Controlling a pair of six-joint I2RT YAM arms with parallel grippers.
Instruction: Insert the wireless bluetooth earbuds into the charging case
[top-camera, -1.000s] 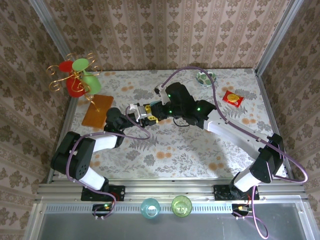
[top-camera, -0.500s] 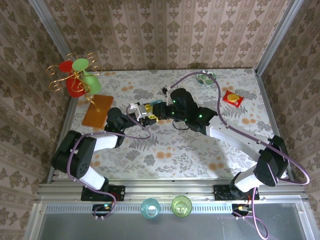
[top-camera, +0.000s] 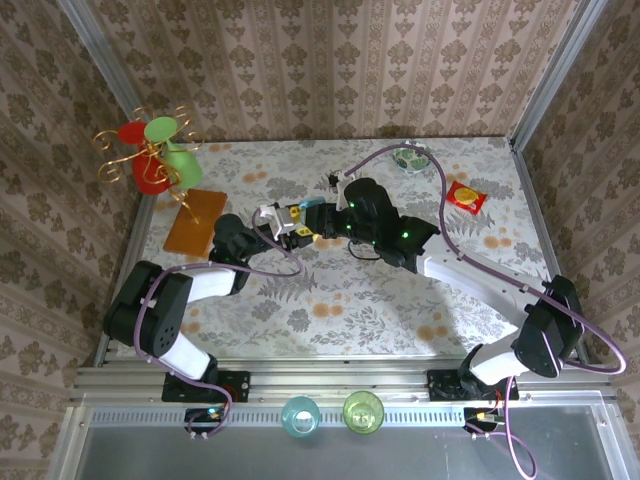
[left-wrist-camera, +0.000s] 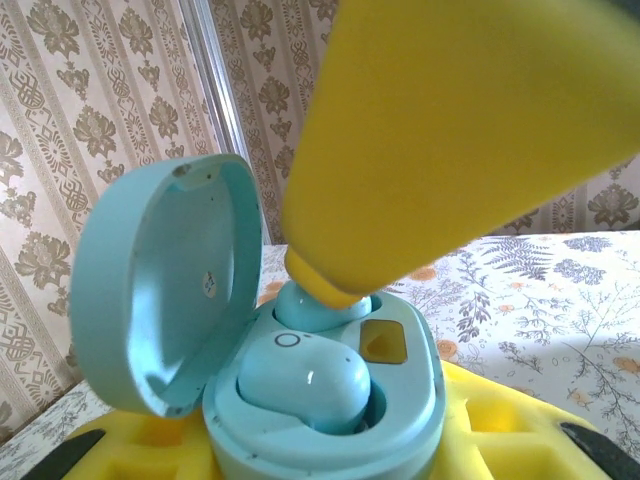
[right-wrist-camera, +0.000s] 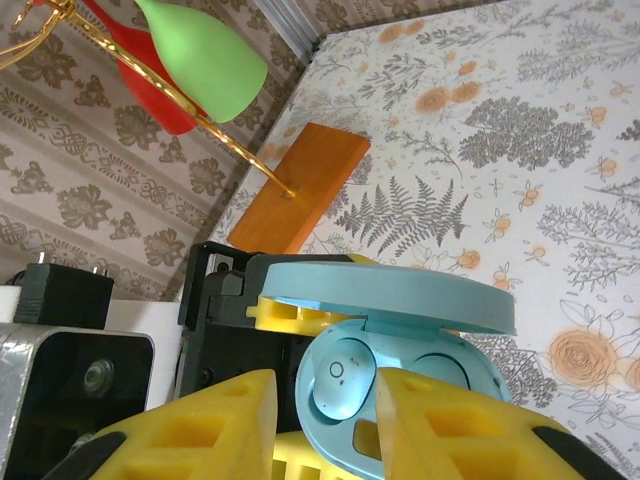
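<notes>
Your charging case (left-wrist-camera: 415, 405) sits lid-open, clamped between the left gripper (top-camera: 293, 226) pads. One earbud (left-wrist-camera: 300, 385) lies seated in the well nearer that gripper. The second earbud (left-wrist-camera: 305, 306) rests at the farther well, under one fingertip of the right gripper (right-wrist-camera: 328, 392), whose fingers stand apart. Both arms reach inward and meet above the counter (top-camera: 330, 300).

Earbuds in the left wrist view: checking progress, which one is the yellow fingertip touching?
The rear earbud, under the yellow fingertip; the ring-marked front earbud sits untouched in the charging case.
</notes>
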